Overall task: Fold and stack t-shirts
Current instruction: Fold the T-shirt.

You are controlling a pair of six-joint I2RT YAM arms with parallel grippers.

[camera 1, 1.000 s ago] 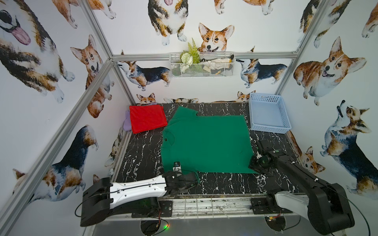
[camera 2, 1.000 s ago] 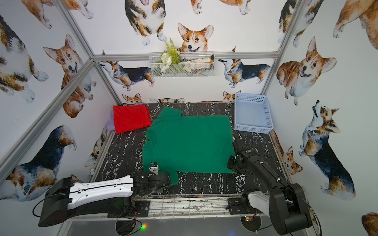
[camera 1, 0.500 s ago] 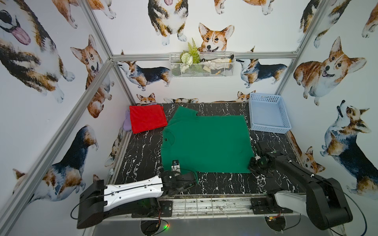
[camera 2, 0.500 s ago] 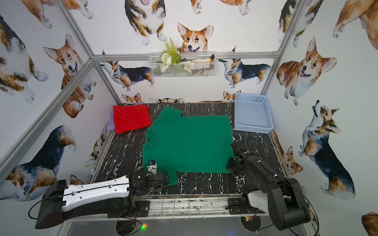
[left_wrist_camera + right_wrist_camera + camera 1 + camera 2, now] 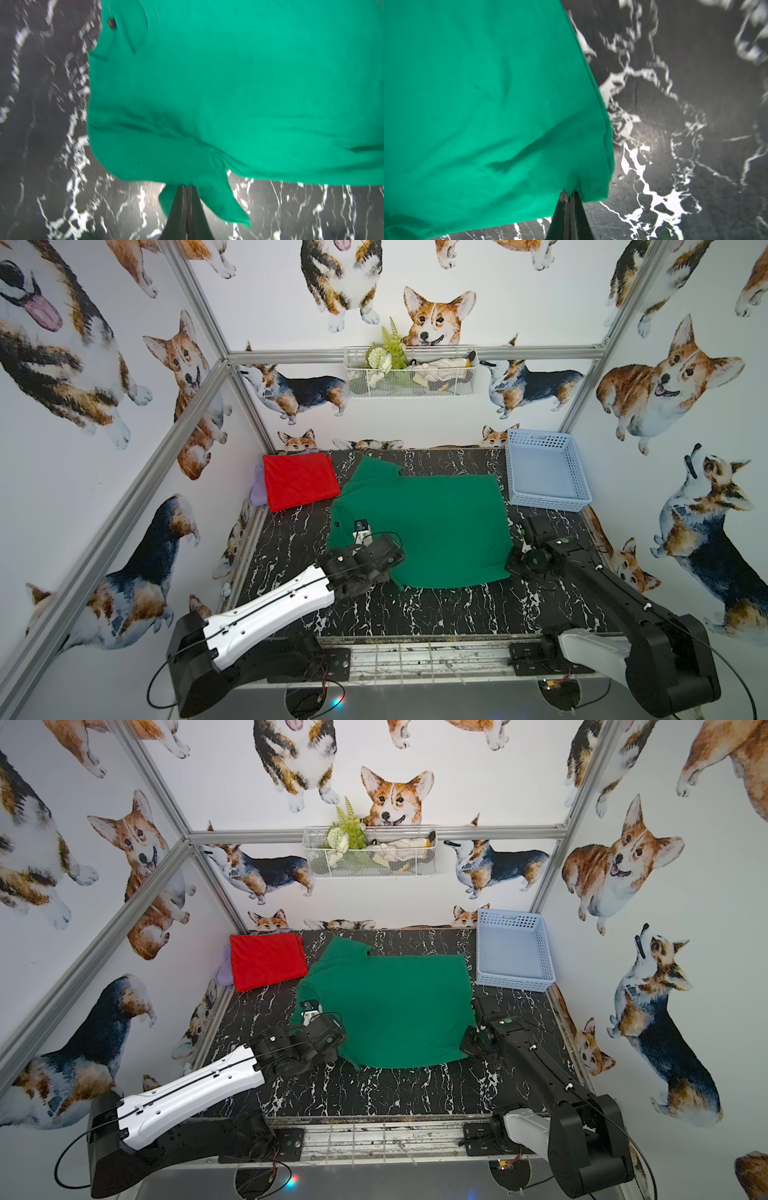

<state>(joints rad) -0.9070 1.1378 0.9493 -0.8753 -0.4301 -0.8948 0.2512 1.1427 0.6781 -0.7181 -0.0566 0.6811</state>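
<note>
- The green t-shirt [image 5: 419,526] is lying spread out in the middle of both top views on the black marbled table [image 5: 415,614]. One of its sleeves is pointing toward the upper left.
- The left gripper [image 5: 187,188] is pinching this shirt at the lower left of the cloth. Its fingers are pressed together, and green fabric is bunching around the tips.
- The right gripper [image 5: 569,194] is clamping the lower right corner of the same shirt, its fingers closed tight on the hem.
- Soft creases are running across the cloth away from each grip.
- The red t-shirt [image 5: 299,481] is sitting folded at the upper left of the table, just beside the green shirt. It is resting partly on a pale purple cloth [image 5: 257,489].
- A pale blue basket [image 5: 548,502] is standing at the upper right of the table, just beside the green shirt's far right corner.
</note>
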